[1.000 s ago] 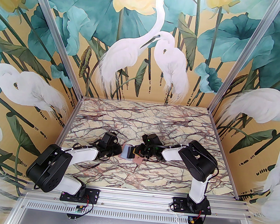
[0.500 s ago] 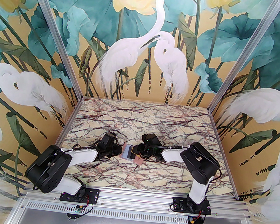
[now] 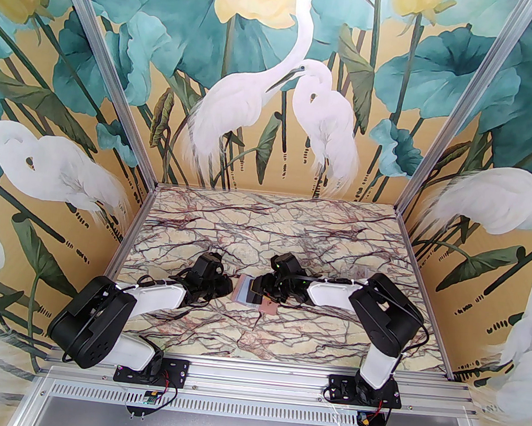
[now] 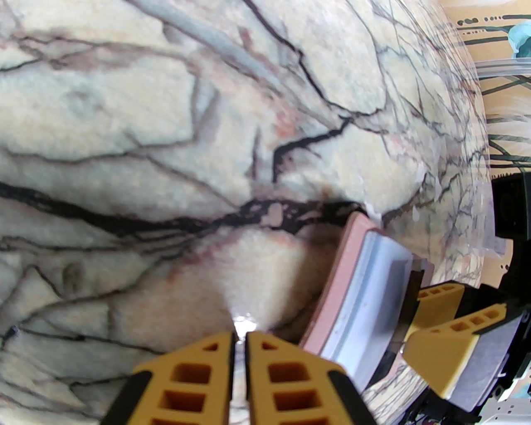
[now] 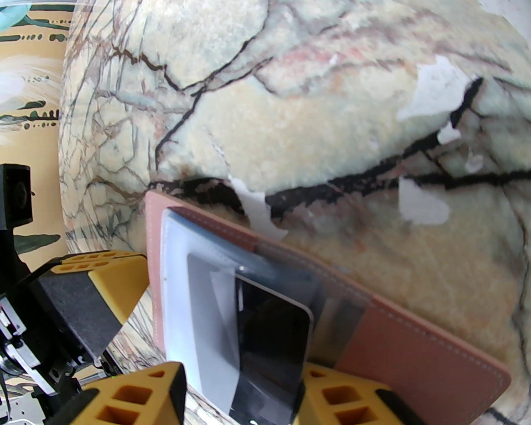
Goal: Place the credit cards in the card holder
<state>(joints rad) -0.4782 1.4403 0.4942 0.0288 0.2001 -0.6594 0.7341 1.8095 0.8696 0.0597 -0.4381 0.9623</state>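
With the card holder [image 5: 415, 348] lying open on the counter [image 5: 332, 103] between both arms, right fingers [image 5: 340, 394] stand apart either side of a dark credit card [image 5: 269, 332], whose far end looks tucked under the holder's clear pocket; left fingers [image 4: 286, 373] are pressed together, low beside the holder's left edge, contact unclear.

Matt stitched leather-like card holder [image 5: 415, 352], glossy marble-print table [image 3: 292, 229].

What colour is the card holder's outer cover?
The card holder has a dusty pink, leather-like cover. It shows best in the right wrist view.
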